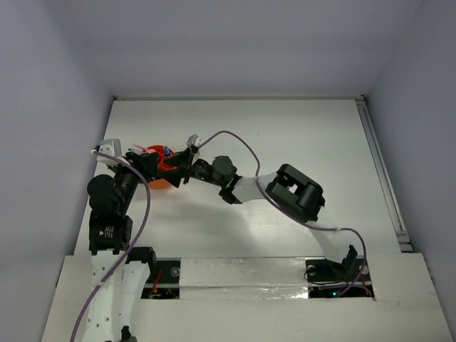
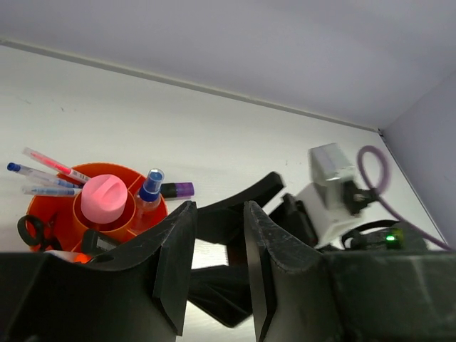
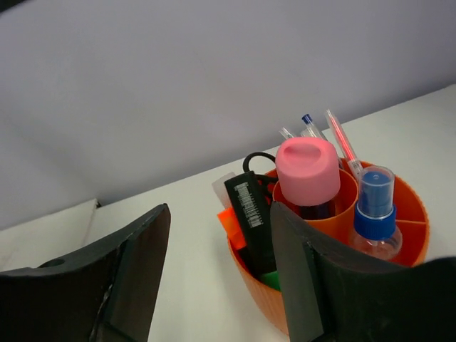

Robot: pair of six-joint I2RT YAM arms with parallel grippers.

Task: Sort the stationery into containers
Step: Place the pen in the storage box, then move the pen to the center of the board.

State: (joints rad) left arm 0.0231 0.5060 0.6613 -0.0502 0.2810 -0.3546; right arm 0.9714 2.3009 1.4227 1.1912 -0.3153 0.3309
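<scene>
Two empty grippers are hovering by the orange holder (image 3: 417, 239), the left gripper (image 2: 218, 214) slightly parted and the right gripper (image 3: 219, 228) spread wide, while its dividers are keeping the pink-capped bottle (image 3: 308, 171), blue-capped bottle (image 3: 374, 214) and pens (image 3: 335, 135) upright.

White desk (image 1: 299, 135) boxed on three sides by plain pale grey walls (image 1: 235, 43); soft, even light; a metal rail (image 1: 385, 182) along the desk's right edge.

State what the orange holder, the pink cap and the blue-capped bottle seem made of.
Orange holder: likely moulded plastic; uniform bright colour, slight sheen on its thin rim. Pink cap: probably matte plastic; soft, even shading. Blue-capped bottle: clear plastic, possibly glass; orange shows through.
</scene>
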